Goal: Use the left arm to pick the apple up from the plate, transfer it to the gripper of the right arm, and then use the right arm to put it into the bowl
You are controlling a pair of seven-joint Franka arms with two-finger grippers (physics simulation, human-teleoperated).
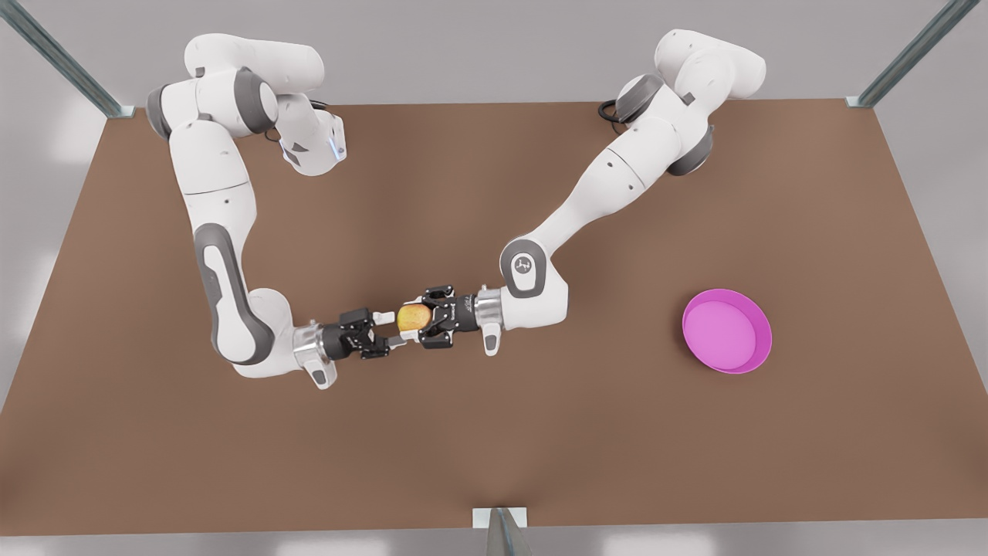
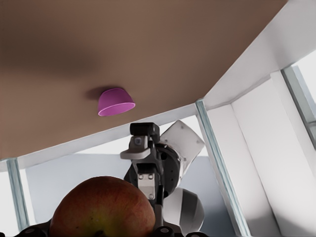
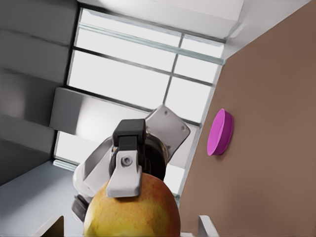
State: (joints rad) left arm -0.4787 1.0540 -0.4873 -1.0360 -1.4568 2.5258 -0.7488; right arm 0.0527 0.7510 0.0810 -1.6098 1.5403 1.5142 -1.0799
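Currently nearest: a metal post (image 1: 500, 527) at the middle of the near edge of the brown table (image 1: 494, 448).
Apple: the apple (image 1: 412, 316), yellow-orange with a red blush, is held off the table between the two claws, a little toward the front view's left of centre.
Left gripper: the left gripper (image 1: 424, 316) comes in level from the front view's right. Its fingers are pinched on the apple. The right wrist view shows one pale fingertip (image 3: 126, 174) pressed flat against the fruit.
Right gripper: the right gripper (image 1: 390, 330) comes in level from the front view's left, facing the other claw. Its fingers are spread, one on each side of the apple's near end. I cannot tell whether they touch the fruit.
Plate: the plate (image 1: 725, 330), magenta-pink, sits flat on the table well to the front view's right of the handover, with nothing on it.
Bowl: the bowl (image 2: 115, 102), small, deep and pink, stands on the table well apart from the grippers, as seen in the left wrist view.
Left arm: the left arm (image 1: 617, 177) reaches from the far right corner, with its elbow by the claws.
Right arm: the right arm (image 1: 212, 193) reaches from the far left corner, folded down and round.
Beyond: a window (image 3: 148, 64) with pale frames.
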